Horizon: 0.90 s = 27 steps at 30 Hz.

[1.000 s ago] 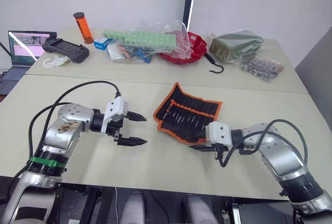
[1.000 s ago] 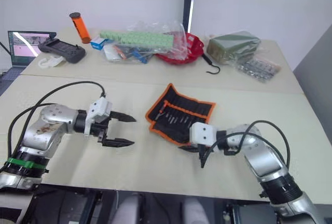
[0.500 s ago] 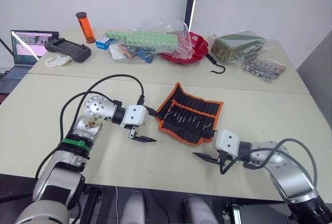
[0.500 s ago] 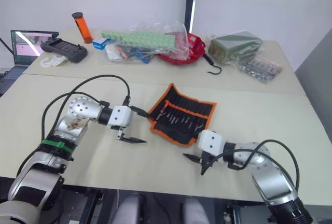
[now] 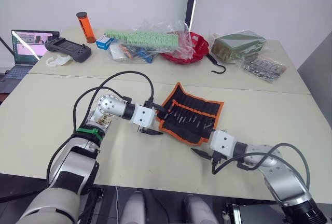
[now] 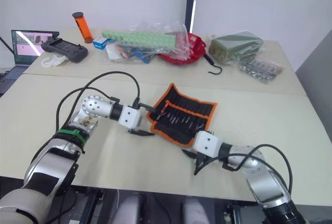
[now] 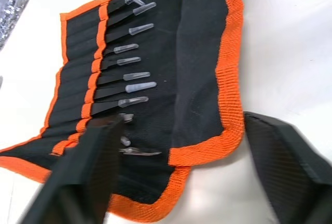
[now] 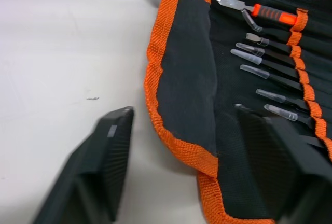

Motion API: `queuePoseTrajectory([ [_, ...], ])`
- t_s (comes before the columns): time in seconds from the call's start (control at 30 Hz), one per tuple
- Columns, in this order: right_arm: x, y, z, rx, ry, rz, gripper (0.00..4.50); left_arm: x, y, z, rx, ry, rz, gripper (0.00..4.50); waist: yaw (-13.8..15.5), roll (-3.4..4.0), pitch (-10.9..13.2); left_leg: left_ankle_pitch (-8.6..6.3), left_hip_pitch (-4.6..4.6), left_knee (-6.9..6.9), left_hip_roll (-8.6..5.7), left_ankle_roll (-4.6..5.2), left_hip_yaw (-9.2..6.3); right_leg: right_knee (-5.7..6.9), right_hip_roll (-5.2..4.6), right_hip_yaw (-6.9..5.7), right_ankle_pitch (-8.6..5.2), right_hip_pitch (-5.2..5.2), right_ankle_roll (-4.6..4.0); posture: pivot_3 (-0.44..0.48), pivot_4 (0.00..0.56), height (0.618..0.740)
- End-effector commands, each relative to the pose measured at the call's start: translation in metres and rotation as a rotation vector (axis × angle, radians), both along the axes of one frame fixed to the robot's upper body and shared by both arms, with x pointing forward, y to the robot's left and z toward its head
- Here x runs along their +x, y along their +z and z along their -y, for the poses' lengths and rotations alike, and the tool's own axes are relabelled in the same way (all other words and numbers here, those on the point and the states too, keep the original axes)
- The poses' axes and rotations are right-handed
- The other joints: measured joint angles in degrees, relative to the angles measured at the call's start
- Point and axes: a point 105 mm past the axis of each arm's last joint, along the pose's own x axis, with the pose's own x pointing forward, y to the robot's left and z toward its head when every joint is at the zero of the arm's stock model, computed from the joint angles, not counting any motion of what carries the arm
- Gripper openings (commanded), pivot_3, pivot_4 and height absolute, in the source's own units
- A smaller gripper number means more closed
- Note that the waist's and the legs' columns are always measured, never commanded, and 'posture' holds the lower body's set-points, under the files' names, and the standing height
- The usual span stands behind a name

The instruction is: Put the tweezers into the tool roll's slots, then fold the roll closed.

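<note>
No writing can be read on anything. The roll [image 5: 190,113] lies unfolded on the near table [image 5: 31,110], the tweezers [image 7: 120,77] lined up in its slots [image 7: 78,84], tips capped in clear plastic. Since half a second ago the left gripper [image 5: 155,122] has moved up to the roll's left edge, its fingers apart, one over the orange trim and one on the table beside it; the right gripper [image 5: 205,154] has drawn nearer the roll's front corner, fingers also spread. The right wrist view adds an orange-handled tool [image 8: 259,10] at the end of the row. The head views show a laptop [image 5: 26,47] beyond the table's left edge, and an orange tube [image 5: 83,27], a red bowl [image 5: 187,50] and a green bag [image 5: 236,43] on the far table.
</note>
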Motion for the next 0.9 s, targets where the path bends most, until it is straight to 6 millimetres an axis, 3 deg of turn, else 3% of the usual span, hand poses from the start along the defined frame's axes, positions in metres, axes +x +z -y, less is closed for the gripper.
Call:
queuePoseTrajectory([
  [0.03,-0.001,0.008,-0.003,0.018,0.017,0.045,1.7,-0.001,0.012,0.009,-0.043,-0.05,0.073,2.34,0.0,0.0,0.0,0.0,0.0,0.0,0.0,0.0,0.0,0.0,0.0,0.0,0.0,0.0,0.0,0.0,0.15,0.738],
  [0.2,-0.002,0.009,-0.004,0.031,0.029,0.051,0.02,-0.006,0.016,0.017,-0.064,-0.1,0.063,0.67,-0.1,0.0,0.0,0.0,0.01,0.0,0.01,0.0,-0.01,0.01,0.01,0.0,0.0,0.01,0.0,0.0,0.15,0.738],
  [0.27,-0.002,0.009,-0.004,0.036,0.032,0.051,0.0,-0.009,0.014,0.016,-0.045,-0.117,0.041,0.08,0.0,0.0,0.0,0.0,0.01,0.0,0.0,0.0,-0.01,0.03,0.01,0.0,0.0,0.01,0.0,0.0,0.15,0.738],
  [0.57,0.004,0.013,-0.006,0.04,0.083,0.044,0.0,-0.033,-0.006,-0.012,0.026,-0.119,-0.223,0.03,-0.6,0.01,0.0,0.0,0.05,-0.01,0.04,0.0,-0.02,0.08,0.03,0.0,0.0,0.02,0.0,0.0,0.15,0.738],
  [0.77,0.008,0.015,-0.007,0.018,0.134,0.051,0.0,-0.056,-0.008,-0.02,0.041,-0.093,-0.396,0.03,-0.6,0.01,0.0,0.0,0.05,0.02,0.05,0.0,-0.1,0.13,0.06,-0.01,0.0,0.05,0.0,0.0,0.15,0.738],
  [0.9,0.0,0.014,-0.009,0.014,0.197,-0.02,0.0,-0.063,-0.007,-0.026,0.049,-0.035,-0.53,0.03,-0.4,0.02,0.0,0.0,0.06,0.03,0.04,0.01,-0.12,0.13,0.06,-0.01,0.0,0.06,0.0,0.0,0.15,0.738],
])
